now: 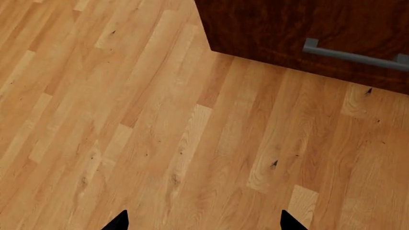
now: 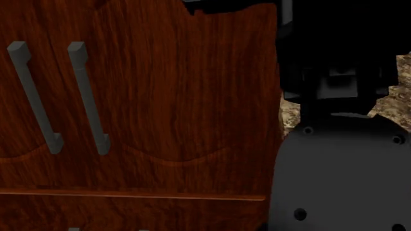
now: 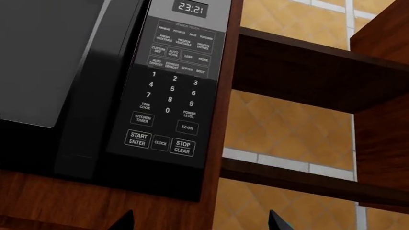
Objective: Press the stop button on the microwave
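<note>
The black microwave (image 3: 96, 86) shows in the right wrist view, set in a dark wood cabinet. Its control panel (image 3: 171, 91) has a clock reading 23:21, a number pad, a START ENTER button (image 3: 138, 138) and a STOP CLEAR button (image 3: 182, 147) at the panel's lower corner. My right gripper (image 3: 201, 221) is open, only its two black fingertips (image 3: 124, 221) show, a short way off from the panel and apart from the stop button. My left gripper (image 1: 204, 221) is open and empty over the wooden floor (image 1: 160, 134). The microwave is not in the head view.
Dark wood shelves (image 3: 300, 67) and a tan tiled wall (image 3: 288, 124) lie beside the microwave. A cabinet door (image 2: 167, 96) with two grey handles (image 2: 86, 96) fills the head view; my dark right arm (image 2: 340, 168) blocks that view's right side. A drawer with a grey handle (image 1: 355, 55) stands above the floor.
</note>
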Tool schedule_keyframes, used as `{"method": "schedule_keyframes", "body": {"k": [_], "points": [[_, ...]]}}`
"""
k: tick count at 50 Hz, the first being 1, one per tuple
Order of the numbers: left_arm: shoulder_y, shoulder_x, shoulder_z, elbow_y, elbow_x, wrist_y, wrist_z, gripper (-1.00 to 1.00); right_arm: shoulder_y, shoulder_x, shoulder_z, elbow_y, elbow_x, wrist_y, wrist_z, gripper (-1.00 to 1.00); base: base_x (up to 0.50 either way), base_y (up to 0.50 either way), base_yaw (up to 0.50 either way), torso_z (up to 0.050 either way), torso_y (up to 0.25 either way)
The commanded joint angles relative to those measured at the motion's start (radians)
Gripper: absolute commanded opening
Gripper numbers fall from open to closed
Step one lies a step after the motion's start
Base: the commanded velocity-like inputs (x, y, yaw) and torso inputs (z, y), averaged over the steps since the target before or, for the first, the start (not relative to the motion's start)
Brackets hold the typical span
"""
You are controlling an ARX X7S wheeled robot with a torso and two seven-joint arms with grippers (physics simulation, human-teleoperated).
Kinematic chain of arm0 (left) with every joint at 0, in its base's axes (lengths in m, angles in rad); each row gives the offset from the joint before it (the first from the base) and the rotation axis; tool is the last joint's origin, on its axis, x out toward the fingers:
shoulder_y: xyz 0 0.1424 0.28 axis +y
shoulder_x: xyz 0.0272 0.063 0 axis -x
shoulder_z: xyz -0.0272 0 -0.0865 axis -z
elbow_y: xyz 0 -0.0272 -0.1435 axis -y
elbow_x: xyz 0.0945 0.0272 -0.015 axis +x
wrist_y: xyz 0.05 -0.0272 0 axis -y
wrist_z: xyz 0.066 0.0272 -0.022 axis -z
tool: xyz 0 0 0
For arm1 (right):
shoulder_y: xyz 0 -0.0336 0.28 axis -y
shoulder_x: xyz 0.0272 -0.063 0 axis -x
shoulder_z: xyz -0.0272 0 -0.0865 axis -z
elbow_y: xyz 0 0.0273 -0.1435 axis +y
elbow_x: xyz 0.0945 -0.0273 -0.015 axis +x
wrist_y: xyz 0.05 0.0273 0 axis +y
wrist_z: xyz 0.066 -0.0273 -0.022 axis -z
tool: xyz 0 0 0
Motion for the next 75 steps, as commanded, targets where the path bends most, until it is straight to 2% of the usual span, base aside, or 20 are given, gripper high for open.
{"method": "schedule_keyframes", "body": {"k": [1, 8, 24, 47, 51, 53, 59, 75], "points": [[-0.002, -0.002, -0.009, -0.032, 0.002, -0.003, 0.003, 1.0, 0.231, -0.003, 0.05, 0.254, 0.177, -0.008, 0.107, 1.0, 0.0, 0.0, 0.0, 0.034, 0.035], [-0.002, -0.002, -0.009, -0.032, 0.002, -0.003, 0.003, 1.0, 0.349, 0.003, 0.078, 0.519, 0.257, -0.103, 0.167, 1.0, 0.0, 0.0, 0.0, 0.05, 0.063], [-0.002, -0.002, -0.009, -0.032, 0.002, -0.003, 0.003, 1.0, 0.566, 0.017, 0.051, 0.882, 0.324, -0.225, 0.244, 1.0, 0.0, 0.0, 0.0, 0.05, 0.066], [-0.002, -0.002, -0.009, -0.032, 0.002, -0.003, 0.003, 1.0, 0.637, 0.02, 0.021, 1.031, 0.368, -0.284, 0.294, 1.0, 0.0, 0.0, 0.0, 0.05, 0.067], [-0.002, -0.002, -0.009, -0.032, 0.002, -0.003, 0.003, 1.0, 0.663, 0.01, 0.062, 1.028, 0.412, -0.278, 0.296, 1.0, 0.0, 0.0, 0.0, 0.05, 0.068], [-0.002, -0.002, -0.009, -0.032, 0.002, -0.003, 0.003, 1.0, 0.679, -0.005, 0.131, 1.062, 0.468, -0.285, 0.322, 1.0, 0.0, 0.0, 0.0, 0.05, 0.068], [-0.002, -0.002, -0.009, -0.032, 0.002, -0.003, 0.003, 1.0, 0.68, -0.005, 0.159, 1.097, 0.636, -0.285, 0.414, 1.0, 0.0, 0.0, 0.0, 0.05, 0.069], [-0.002, -0.002, -0.009, -0.032, 0.002, -0.003, 0.003, 1.0, 0.675, 0.012, 0.056, 1.056, 0.737, -0.277, 0.465, 1.0, 0.17, 0.21, 0.0, 0.05, 0.068]]}}
